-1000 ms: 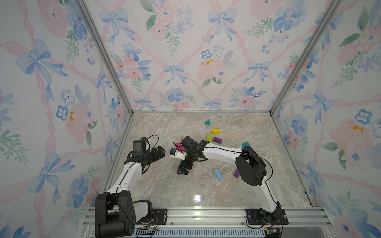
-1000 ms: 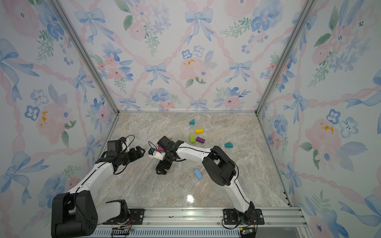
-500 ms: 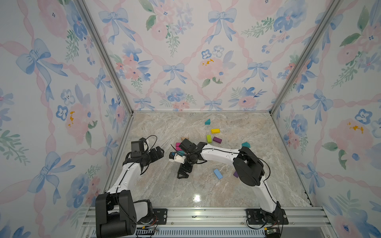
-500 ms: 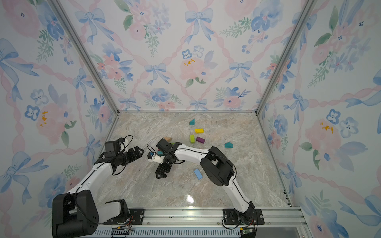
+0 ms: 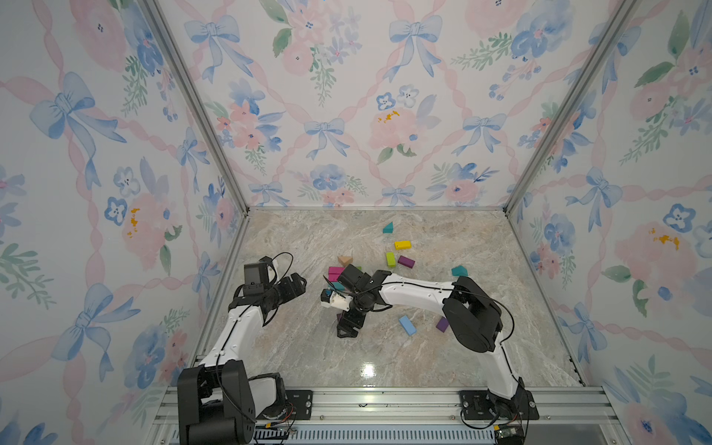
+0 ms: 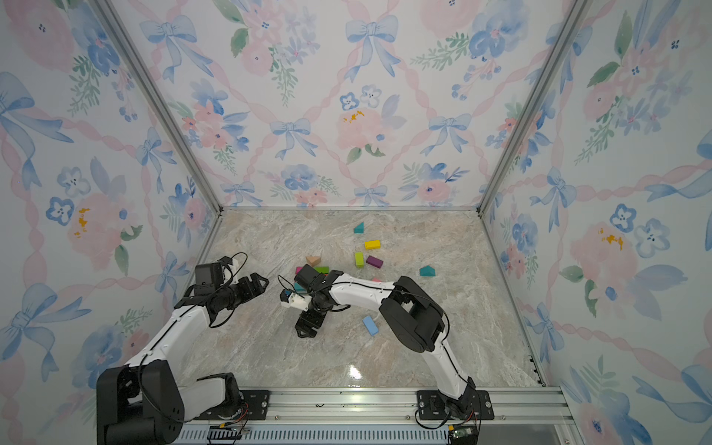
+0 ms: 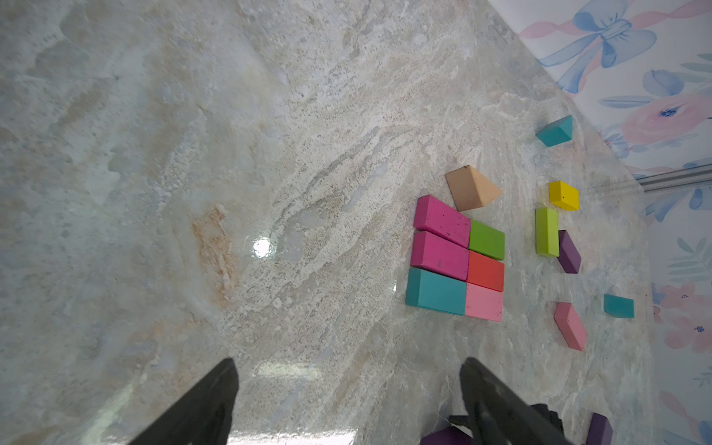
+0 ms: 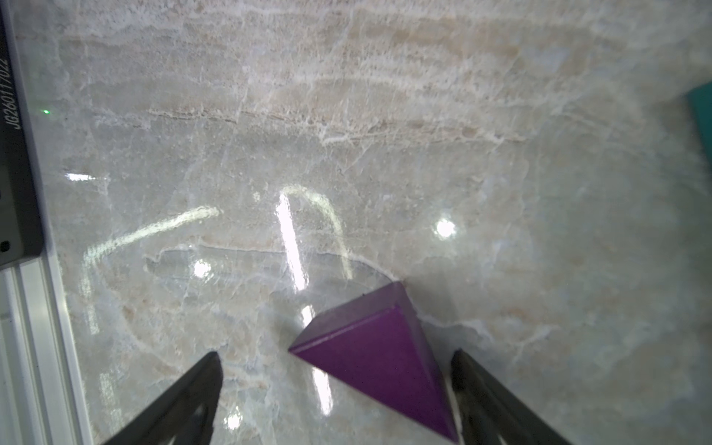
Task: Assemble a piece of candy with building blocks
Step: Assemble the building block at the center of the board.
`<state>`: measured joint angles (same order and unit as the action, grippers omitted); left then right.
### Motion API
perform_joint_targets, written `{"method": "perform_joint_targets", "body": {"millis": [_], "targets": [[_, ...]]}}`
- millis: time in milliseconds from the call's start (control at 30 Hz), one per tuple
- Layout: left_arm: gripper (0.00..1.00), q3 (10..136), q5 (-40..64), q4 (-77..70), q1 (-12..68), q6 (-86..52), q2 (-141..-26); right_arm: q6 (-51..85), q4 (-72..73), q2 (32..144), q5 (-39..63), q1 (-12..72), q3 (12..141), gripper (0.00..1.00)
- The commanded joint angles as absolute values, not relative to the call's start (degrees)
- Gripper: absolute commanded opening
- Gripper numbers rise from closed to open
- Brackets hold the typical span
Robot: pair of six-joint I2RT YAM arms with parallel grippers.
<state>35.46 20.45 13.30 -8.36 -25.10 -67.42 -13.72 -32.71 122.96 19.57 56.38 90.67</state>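
Both top views: L gripper (image 5: 301,282) and R gripper (image 6: 308,332) sit well apart over the table (image 5: 385,358).
L wrist: jaws spread wide, nothing betw. them; six-brick cluster (image 7: 456,256) lies ahead, past the fingertips.
R wrist: jaws released, wide; purple prism (image 8: 381,346) sits betw. them, right by one finger (image 8: 485,389), clear gap to the other.
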Motion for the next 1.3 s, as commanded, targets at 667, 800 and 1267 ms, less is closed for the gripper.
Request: {"method": "perform_joint_targets", "body": {"millis": [667,800,1267], "targets": [[0.92,32.96,23.71,9.10,-8.96,-26.87,-63.12,2.98,-32.93,125.02,6.27,60.18,91.73,0.77],[0.92,32.69,24.15,8.72,-8.96,-27.24,-62.69,4.31,-33.40,124.90,4.69,60.16,91.76,0.72],[0.92,31.79,22.06,7.92,-8.92,-28.67,-59.97,15.81,-28.97,121.42,-0.06,59.41,88.16,0.50]]}}
